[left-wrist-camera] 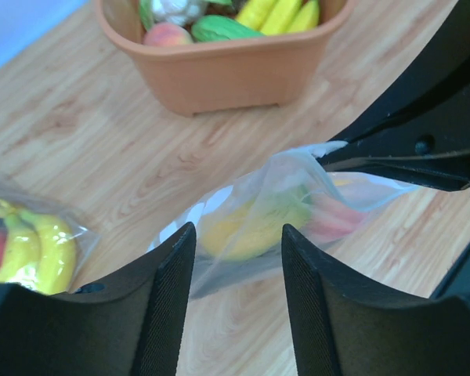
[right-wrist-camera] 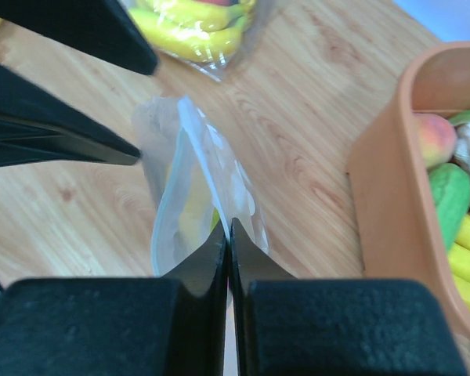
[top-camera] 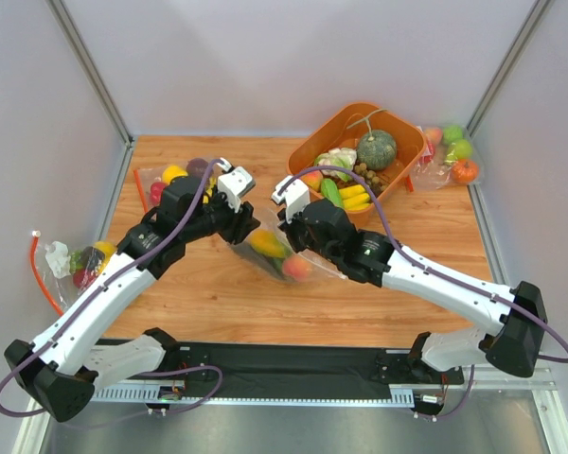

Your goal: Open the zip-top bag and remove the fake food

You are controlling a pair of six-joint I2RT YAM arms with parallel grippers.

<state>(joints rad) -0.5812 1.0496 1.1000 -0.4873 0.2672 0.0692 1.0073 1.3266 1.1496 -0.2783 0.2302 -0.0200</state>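
Bag [right-wrist-camera: 180, 176] of fruit [left-wrist-camera: 247, 229]: right gripper [right-wrist-camera: 229, 225] pinches one lip to anchor it; left gripper [left-wrist-camera: 237, 235] half-open, poised for the opposite lip.

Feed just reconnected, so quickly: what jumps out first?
The zip-top bag, fake food inside, sits mid-table between both arms. The right gripper is pinched shut on its edge; the left gripper stands open by it. Behind, an orange basket holds more produce.
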